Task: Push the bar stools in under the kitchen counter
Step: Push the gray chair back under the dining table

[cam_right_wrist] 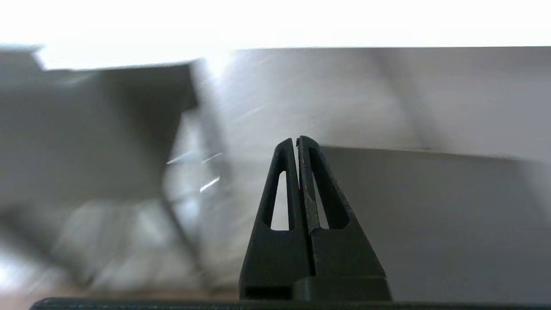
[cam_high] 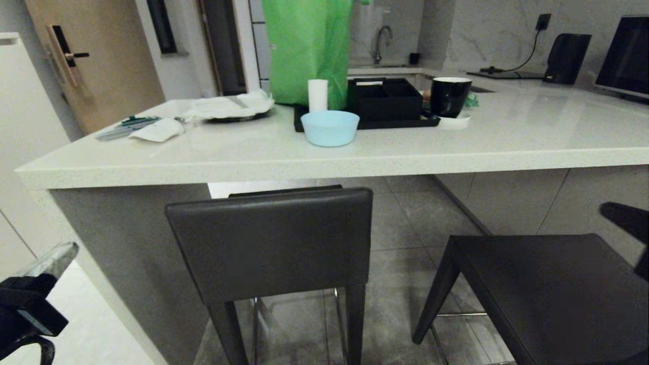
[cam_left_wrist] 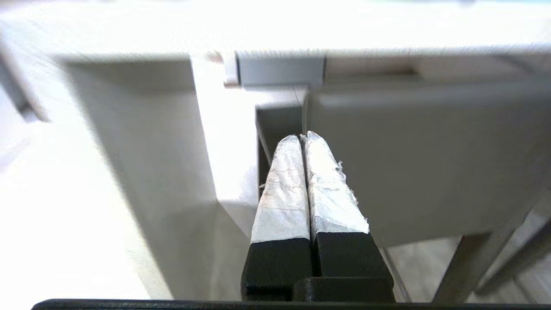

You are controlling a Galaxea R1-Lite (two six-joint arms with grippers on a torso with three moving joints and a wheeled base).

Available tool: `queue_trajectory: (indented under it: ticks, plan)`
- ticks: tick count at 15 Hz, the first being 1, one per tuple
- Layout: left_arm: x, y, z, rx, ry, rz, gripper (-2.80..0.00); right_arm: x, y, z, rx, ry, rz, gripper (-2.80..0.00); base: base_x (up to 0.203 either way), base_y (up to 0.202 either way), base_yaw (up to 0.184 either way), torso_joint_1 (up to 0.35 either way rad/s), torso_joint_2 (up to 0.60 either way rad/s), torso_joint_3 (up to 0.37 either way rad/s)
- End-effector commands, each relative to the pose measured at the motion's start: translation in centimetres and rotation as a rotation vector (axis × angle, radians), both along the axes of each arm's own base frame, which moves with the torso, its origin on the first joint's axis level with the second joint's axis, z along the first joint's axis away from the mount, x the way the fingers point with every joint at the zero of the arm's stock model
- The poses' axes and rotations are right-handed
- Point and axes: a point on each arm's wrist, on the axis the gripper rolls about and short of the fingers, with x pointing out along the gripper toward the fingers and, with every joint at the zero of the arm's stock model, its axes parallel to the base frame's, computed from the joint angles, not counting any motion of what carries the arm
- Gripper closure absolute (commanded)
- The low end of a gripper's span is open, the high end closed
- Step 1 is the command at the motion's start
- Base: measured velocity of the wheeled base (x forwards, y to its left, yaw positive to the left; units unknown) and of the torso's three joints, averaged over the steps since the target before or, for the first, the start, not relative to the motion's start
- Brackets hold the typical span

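Two dark grey bar stools stand at the off-white kitchen counter (cam_high: 456,152). The left stool (cam_high: 268,243) shows its backrest just in front of the counter's edge, with the seat under the slab. The right stool (cam_high: 547,294) stands further out, its seat in open view. At the lower left, beside the counter's grey side panel (cam_high: 127,243), my left gripper (cam_high: 71,248) is shut and empty. Its taped fingers (cam_left_wrist: 280,189) point past the left stool's backrest (cam_left_wrist: 422,163). My right gripper (cam_high: 606,209) enters at the right edge above the right stool. It is shut (cam_right_wrist: 297,141) and holds nothing.
On the counter stand a light-blue bowl (cam_high: 329,128), a black tray (cam_high: 304,124) with a black box, a black mug (cam_high: 450,96), a white roll (cam_high: 318,95) and a green bag (cam_high: 307,48). A wooden door (cam_high: 101,76) is at the far left. Grey floor tiles (cam_high: 405,228) lie under the counter.
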Motion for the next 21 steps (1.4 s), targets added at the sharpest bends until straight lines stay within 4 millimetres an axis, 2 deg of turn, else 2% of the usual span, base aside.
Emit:
queue_trajectory:
  ticks: [1, 3, 5, 9, 11, 13, 14, 15, 16, 19, 21]
  plan:
    - [-5.6, -0.3, 1.7, 0.01, -0.133, 0.023, 0.0, -6.2, -2.8, 0.6, 0.031, -0.175, -0.157, 0.0, 0.0, 0.0, 0.0, 0.0, 0.0, 0.0]
    - [-8.8, -0.6, 1.3, 0.01, -0.117, 0.016, 0.0, -9.3, -3.6, -0.3, 0.032, -0.229, -0.26, 0.0, 0.0, 0.0, 0.0, 0.0, 0.0, 0.0]
    - [-11.1, -0.9, 0.6, 0.013, -0.101, -0.047, 0.0, -12.1, -3.7, -1.1, 0.038, -0.291, -0.312, 0.0, 0.0, 0.0, 0.0, 0.0, 0.0, 0.0]
    - [-12.6, -0.9, -0.3, 0.026, -0.111, -0.15, 0.0, -17.3, -3.5, -4.2, 0.037, -0.35, -0.227, 0.0, 0.0, 0.0, 0.0, 0.0, 0.0, 0.0]
    - [-13.1, -0.9, -1.1, 0.029, -0.09, -0.172, 0.0, -18.6, -3.3, -6.3, 0.028, -0.337, -0.172, 0.0, 0.0, 0.0, 0.0, 0.0, 0.0, 0.0]
    - [-13.9, -1.0, -3.0, 0.057, -0.105, -0.197, 0.0, -17.9, -3.2, -8.7, -0.018, -0.293, -0.121, 0.0, 0.0, 0.0, 0.0, 0.0, 0.0, 0.0]
    - [-14.1, -1.0, -4.6, 0.086, -0.073, -0.199, 0.0, -17.3, -3.2, -9.5, -0.03, -0.268, -0.11, 0.0, 0.0, 0.0, 0.0, 0.0, 0.0, 0.0]
    - [-13.6, -1.0, -6.7, 0.111, -0.007, -0.182, 0.0, -16.4, -3.2, -10.8, -0.047, -0.223, -0.104, 0.0, 0.0, 0.0, 0.0, 0.0, 0.0, 0.0]
    - [-13.1, -0.9, -7.7, 0.113, 0.026, -0.131, 0.0, -15.6, -3.2, -12.2, -0.057, -0.186, -0.102, 0.0, 0.0, 0.0, 0.0, 0.0, 0.0, 0.0]
    - [-13.2, -0.8, -8.0, 0.058, 0.075, -0.075, 0.0, -13.2, -3.1, -16.9, -0.048, -0.102, -0.076, 0.0, 0.0, 0.0, 0.0, 0.0, 0.0, 0.0]
    - [-12.8, -0.4, -9.3, 0.09, 0.132, 0.071, 0.0, -13.2, -3.1, -17.1, -0.065, -0.1, -0.047, 0.0, 0.0, 0.0, 0.0, 0.0, 0.0, 0.0]
